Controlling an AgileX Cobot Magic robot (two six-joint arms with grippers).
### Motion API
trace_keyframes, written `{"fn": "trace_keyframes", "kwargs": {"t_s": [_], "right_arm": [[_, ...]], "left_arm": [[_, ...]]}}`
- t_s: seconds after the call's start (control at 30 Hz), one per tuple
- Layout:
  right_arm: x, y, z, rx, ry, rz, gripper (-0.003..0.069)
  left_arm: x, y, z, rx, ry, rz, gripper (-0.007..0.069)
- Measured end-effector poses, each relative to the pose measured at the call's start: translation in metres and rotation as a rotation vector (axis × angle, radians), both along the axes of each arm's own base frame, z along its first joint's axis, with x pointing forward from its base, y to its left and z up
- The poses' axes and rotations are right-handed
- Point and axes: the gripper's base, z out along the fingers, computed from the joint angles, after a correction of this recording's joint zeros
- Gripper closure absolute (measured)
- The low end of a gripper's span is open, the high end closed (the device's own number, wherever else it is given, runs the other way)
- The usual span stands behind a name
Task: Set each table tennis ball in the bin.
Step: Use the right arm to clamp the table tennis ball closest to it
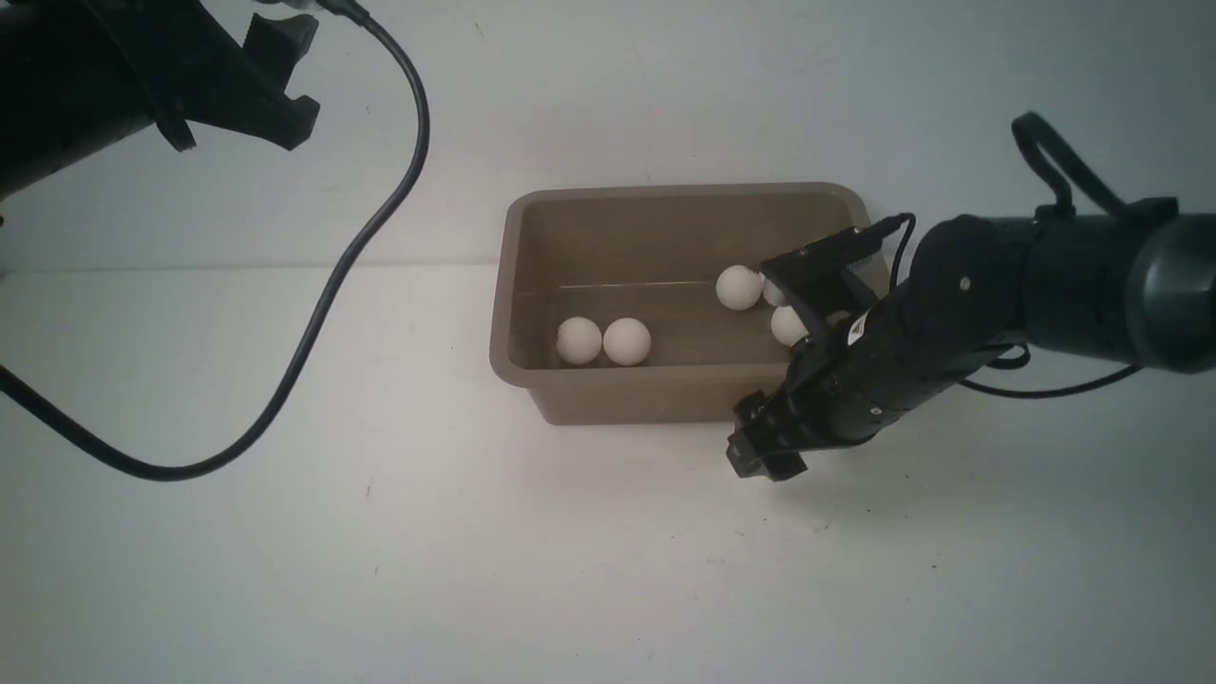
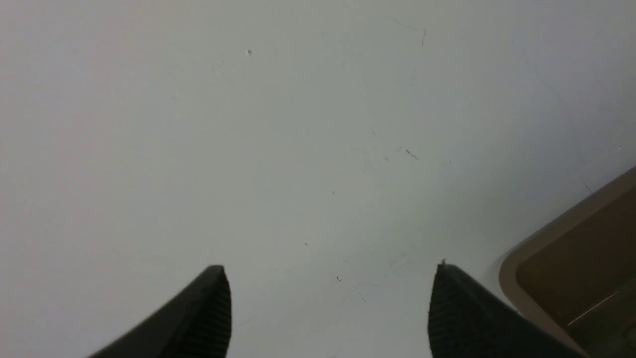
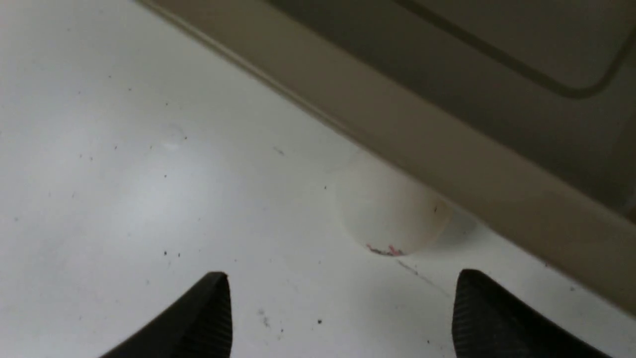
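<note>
The taupe bin [image 1: 518, 285] stands mid-table and holds several white table tennis balls, two side by side [image 1: 602, 341] near its front wall and others [image 1: 739, 287] at its right end. One more ball [image 3: 392, 214], with a small red and dark print, lies on the table against the bin's outer wall [image 3: 447, 149]; the front view hides it behind the right arm. My right gripper [image 3: 343, 273] is open just short of that ball, low at the bin's front right corner [image 1: 763, 456]. My left gripper [image 1: 304, 81] hangs open and empty, high at the far left [image 2: 330, 268].
A black cable [image 1: 332, 275] loops from the left arm across the left part of the table. In the left wrist view, a corner of the bin [image 2: 556, 233] shows beside bare white table.
</note>
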Motion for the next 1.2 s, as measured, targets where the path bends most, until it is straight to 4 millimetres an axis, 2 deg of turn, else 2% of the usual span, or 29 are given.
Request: {"fn": "trace_keyframes", "kwargs": {"t_s": [0.3,0.67,0.83,0.9,0.93,0.97,1.2], "right_arm": [[0.009,0.005,-0.030,0.041,0.021,-0.067,0.0123],[0.014,0.006,-0.030,0.071,-0.024,-0.106,0.0130],[0.013,0.006,-0.031,0.082,-0.007,-0.125,0.0197],[0.012,0.006,-0.031,0.080,0.012,-0.125,0.0284],[0.012,0.006,-0.032,0.080,0.017,-0.124,0.0302],[0.011,0.006,-0.032,0.078,0.030,-0.123,0.0359],[0.007,0.006,-0.033,0.055,0.063,-0.088,0.0354]], "left_arm": [[0.000,0.000,0.000,0.000,0.000,0.000,0.0146],[0.000,0.000,0.000,0.000,0.000,0.000,0.0146],[0.000,0.000,0.000,0.000,0.000,0.000,0.0146],[0.000,0.000,0.000,0.000,0.000,0.000,0.0146],[0.000,0.000,0.000,0.000,0.000,0.000,0.0146],[0.000,0.000,0.000,0.000,0.000,0.000,0.0146],[0.000,0.000,0.000,0.000,0.000,0.000,0.0146]]}}
